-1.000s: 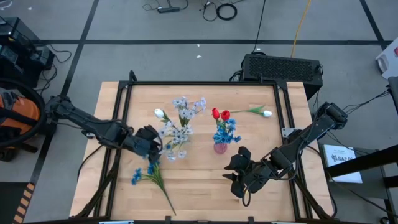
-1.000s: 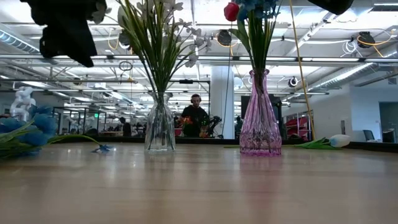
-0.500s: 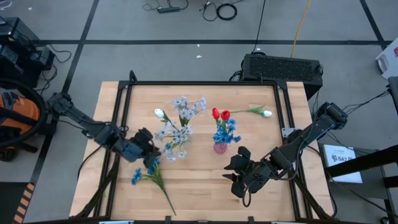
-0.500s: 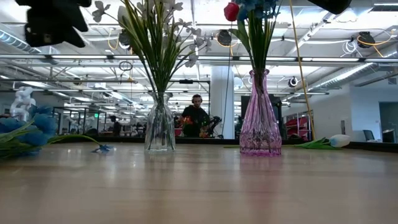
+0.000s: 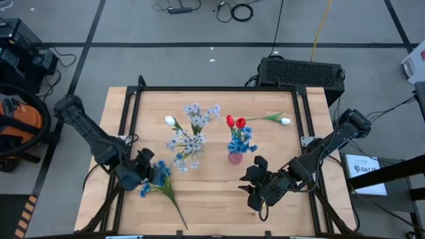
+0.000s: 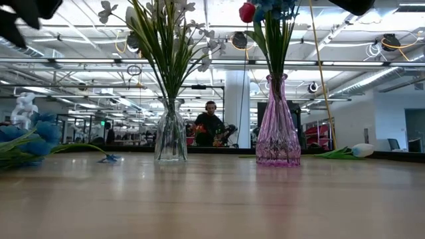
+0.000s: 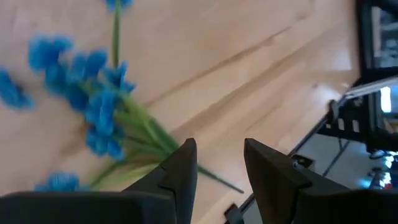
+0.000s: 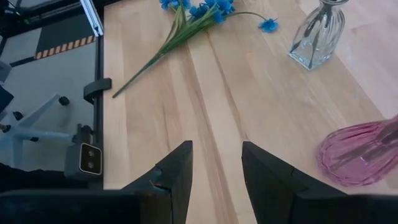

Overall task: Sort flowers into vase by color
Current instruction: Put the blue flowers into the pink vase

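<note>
The left gripper [image 5: 147,174] is hovering over the front left part of the pale wooden table [image 5: 212,199], its 2 dark fingers [image 7: 180,171] standing apart with nothing between them. Just beside and partly under it, a long green-stemmed spray of bright blue flowers [image 5: 159,186] is lying flat on the wood, its blooms nearest the gripper and its stem trailing toward the table's front edge. From the left wrist camera, the blue blooms [image 7: 93,99] are showing just ahead of the parted fingers.

Beyond the left gripper, toward the table's middle, a clear glass vase [image 6: 170,136] is standing upright, holding pale lavender-white sprays [image 5: 189,139] and a white tulip bud [image 5: 170,121]. Farther right, a pink ribbed glass vase [image 6: 277,129] is standing upright too, holding red tulip buds [image 5: 234,122] and bright blue clusters [image 5: 242,141].

The right gripper [image 5: 255,189] is waiting above the front right part of the table, near the pink vase, its fingers [image 8: 177,171] spread and empty. Well beyond it, near the table's back edge, 1 more white tulip bud on a green stem [image 5: 275,119] is lying on the wood.

In the room behind the table, a person [image 6: 209,123] is sitting at a workstation.
</note>
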Controlling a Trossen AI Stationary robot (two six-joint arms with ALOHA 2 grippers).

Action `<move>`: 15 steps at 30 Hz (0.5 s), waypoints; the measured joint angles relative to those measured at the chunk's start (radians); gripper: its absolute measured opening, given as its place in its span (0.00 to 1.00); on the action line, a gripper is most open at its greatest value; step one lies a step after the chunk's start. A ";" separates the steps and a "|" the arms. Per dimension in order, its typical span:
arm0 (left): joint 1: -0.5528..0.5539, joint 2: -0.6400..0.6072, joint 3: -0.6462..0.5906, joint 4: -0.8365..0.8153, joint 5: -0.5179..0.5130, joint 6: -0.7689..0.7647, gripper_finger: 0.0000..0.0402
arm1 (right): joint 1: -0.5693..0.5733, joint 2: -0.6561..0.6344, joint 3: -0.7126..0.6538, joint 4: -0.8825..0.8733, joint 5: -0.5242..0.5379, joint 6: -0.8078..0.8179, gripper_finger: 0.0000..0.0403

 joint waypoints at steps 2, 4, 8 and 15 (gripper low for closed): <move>-0.039 0.043 0.000 0.017 0.000 -0.074 0.33 | 0.000 0.000 0.000 -0.015 0.000 0.001 0.32; -0.073 0.094 0.000 0.060 0.000 -0.145 0.31 | 0.000 0.000 0.000 -0.032 0.000 0.008 0.32; -0.102 0.194 0.000 0.163 0.000 -0.244 0.28 | 0.000 0.000 0.000 -0.053 0.000 0.020 0.32; -0.102 0.333 0.000 0.257 0.076 -0.373 0.27 | -0.001 0.000 0.000 -0.079 0.003 0.023 0.32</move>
